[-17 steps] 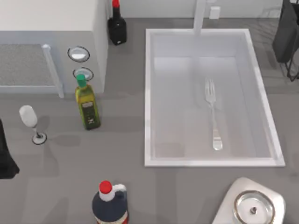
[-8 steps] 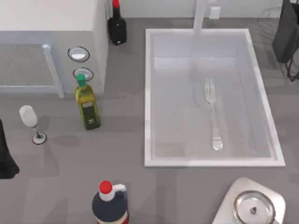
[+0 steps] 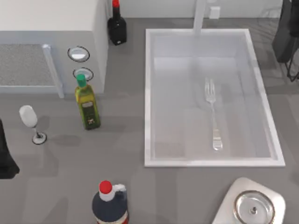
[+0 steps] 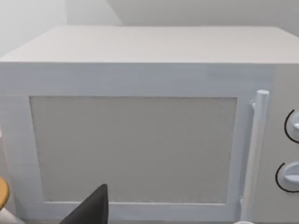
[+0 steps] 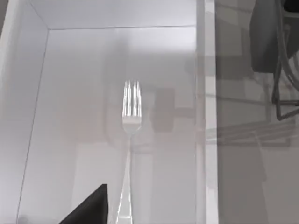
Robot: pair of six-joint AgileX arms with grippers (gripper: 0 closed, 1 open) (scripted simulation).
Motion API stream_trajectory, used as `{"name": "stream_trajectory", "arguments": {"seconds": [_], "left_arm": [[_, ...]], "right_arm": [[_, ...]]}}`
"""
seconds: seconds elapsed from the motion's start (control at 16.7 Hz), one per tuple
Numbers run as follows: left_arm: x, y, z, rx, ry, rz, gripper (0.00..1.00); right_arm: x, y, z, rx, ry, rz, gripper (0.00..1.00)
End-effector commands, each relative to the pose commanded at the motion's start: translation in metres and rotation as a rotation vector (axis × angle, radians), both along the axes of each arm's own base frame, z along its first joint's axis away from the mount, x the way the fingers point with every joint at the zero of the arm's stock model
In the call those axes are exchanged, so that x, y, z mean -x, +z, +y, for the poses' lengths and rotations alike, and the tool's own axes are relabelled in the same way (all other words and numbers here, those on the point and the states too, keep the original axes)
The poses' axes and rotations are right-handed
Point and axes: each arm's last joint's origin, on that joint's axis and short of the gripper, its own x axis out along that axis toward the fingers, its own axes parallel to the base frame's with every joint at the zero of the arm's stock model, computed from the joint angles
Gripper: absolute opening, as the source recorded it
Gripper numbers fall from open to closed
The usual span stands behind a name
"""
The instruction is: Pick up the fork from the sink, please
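Note:
The silver fork lies flat on the floor of the pale sink, tines toward the back and handle toward the front rim. In the right wrist view the fork is seen from above inside the sink, with a dark part of my right gripper at the picture's edge, well clear of it. My right arm sits at the table's far right back corner. At the left edge rests my left arm, and its gripper faces the microwave.
A white microwave fills the back left. In front of it stand a green-capped oil bottle and a wine glass. A dark red-capped bottle stands at the back, another red-capped bottle at the front. A steel-ringed plate is front right.
Faint shadows on the sink floor have shifted a little. The fork and the bottles lie where they were.

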Motion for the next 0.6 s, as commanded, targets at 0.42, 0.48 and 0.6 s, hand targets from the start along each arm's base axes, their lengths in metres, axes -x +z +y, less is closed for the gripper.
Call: {"name": "stream_trajectory", "arguments": {"seconds": [0.42,0.48,0.6], "left_arm": [[0.0,0.0,0.0,0.0,0.0,0.0,1.0],[0.0,0.0,0.0,0.0,0.0,0.0,1.0],[0.0,0.0,0.0,0.0,0.0,0.0,1.0]], "right_arm": [[-0.134,-0.064,0.066,0.043,0.007,0.419,1.0],[-0.146,-0.079,0.074,0.053,0.006,0.469,1.0],[-0.164,-0.109,0.089,0.073,0.003,0.559,1.0]]}}
